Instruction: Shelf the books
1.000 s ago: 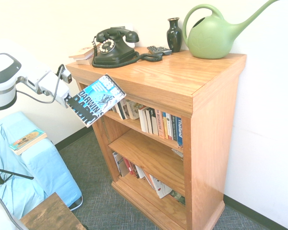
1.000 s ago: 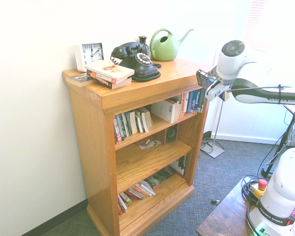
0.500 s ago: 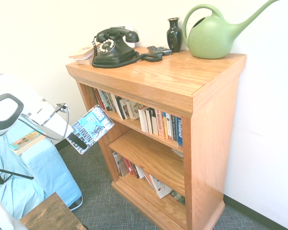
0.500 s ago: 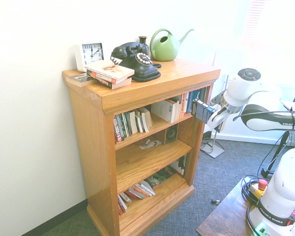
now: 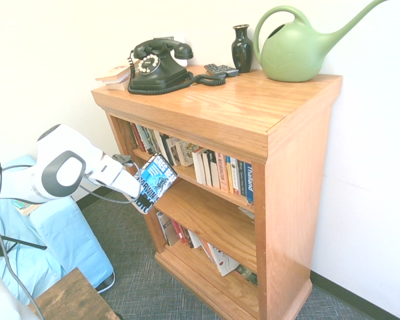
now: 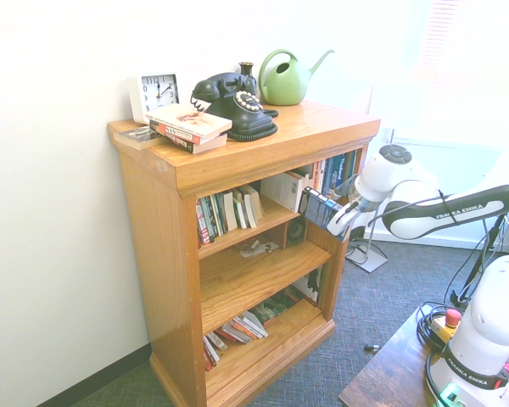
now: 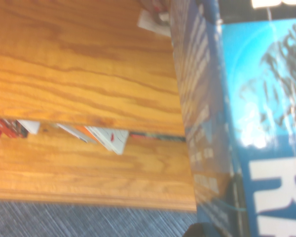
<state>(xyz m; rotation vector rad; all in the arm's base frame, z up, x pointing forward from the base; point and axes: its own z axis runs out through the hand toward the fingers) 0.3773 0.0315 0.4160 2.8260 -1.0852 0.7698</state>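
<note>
Nearest to us in the first exterior view, a dark wooden worktop (image 5: 70, 299) shows only its corner at the bottom edge, and beside it sits a pale blue covered seat (image 5: 50, 237). Over that seat the white arm reaches toward the bookcase (image 5: 300, 173), and its hand (image 5: 137, 187) is clamped tight on the paperback (image 5: 155, 182), gripping it at the lower end. We see the book tilted, its blue, black and white cover with white lettering facing us, held in the air in front of the open middle shelf (image 5: 207, 217) at the bookcase's left post (whether it touches the post we cannot tell). In the wrist view the paperback's glossy cover (image 7: 256, 123) fills one side, with shelf boards (image 7: 84, 69) and the ends of leaning books (image 7: 108, 138) beyond it.

Behind the held book, the upper shelf carries a row of upright books (image 5: 210, 167), and the bottom shelf holds a few slanted ones (image 5: 200, 247). From the second exterior view we see a small paper item (image 6: 259, 248) lying on the middle shelf.

Farthest back, the bookcase top bears a black rotary telephone (image 5: 157, 65), a dark vase (image 5: 242, 48), a green watering can (image 5: 297, 47), a stack of books (image 6: 189, 127) and a white clock (image 6: 157, 93).
</note>
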